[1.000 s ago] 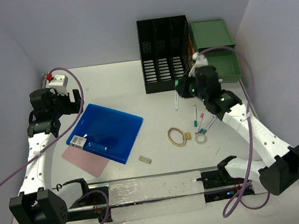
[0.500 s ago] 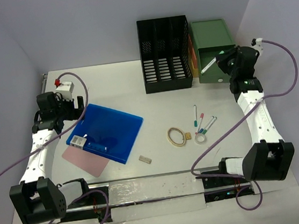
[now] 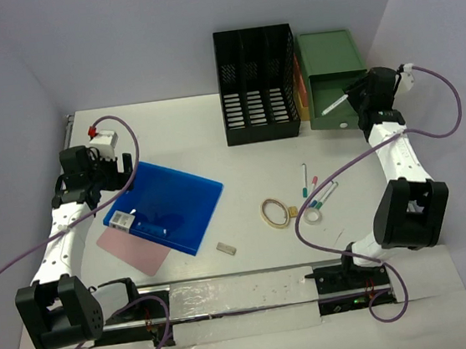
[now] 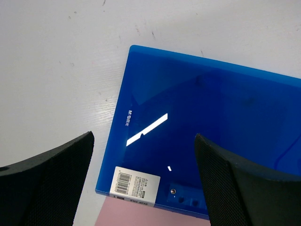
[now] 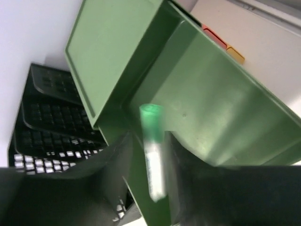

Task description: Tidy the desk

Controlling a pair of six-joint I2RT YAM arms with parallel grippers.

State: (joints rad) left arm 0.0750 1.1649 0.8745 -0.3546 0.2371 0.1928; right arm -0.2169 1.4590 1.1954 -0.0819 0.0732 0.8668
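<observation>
Showing the put-away step of tidying the desk [image 3: 211, 126], which fills the overhead view beneath both arms with its metal rail along the near edge: your right gripper [image 5: 147, 137] hangs over the pulled-out green drawer [image 5: 211, 108] at the far right corner, just beside the black file rack [image 3: 256, 83]. A green-capped marker [image 5: 154, 153] stands between the jaws, white end toward the drawer floor. A thin gap seems to show on one side of it, and the barrel is blurred, so you cannot tell whether it is clamped or already let go. Your left gripper [image 4: 143, 137] is spread wide with nothing in it, above the far-left corner of the blue folder [image 4: 211, 122], which lies on a pink sheet [image 3: 127, 245]. Judged from this, the next move calls for seeing the marker land inside the drawer, then returning for the loose pens [image 3: 314, 186] mid-desk (three, apparently, near a rubber band [image 3: 274, 213]). Legible marks are few: the folder carries a white barcode sticker [image 4: 135, 181], its print too small to read, and a short white brand mark [image 4: 128, 117] along the edge, starting with an M and otherwise unclear.
</observation>
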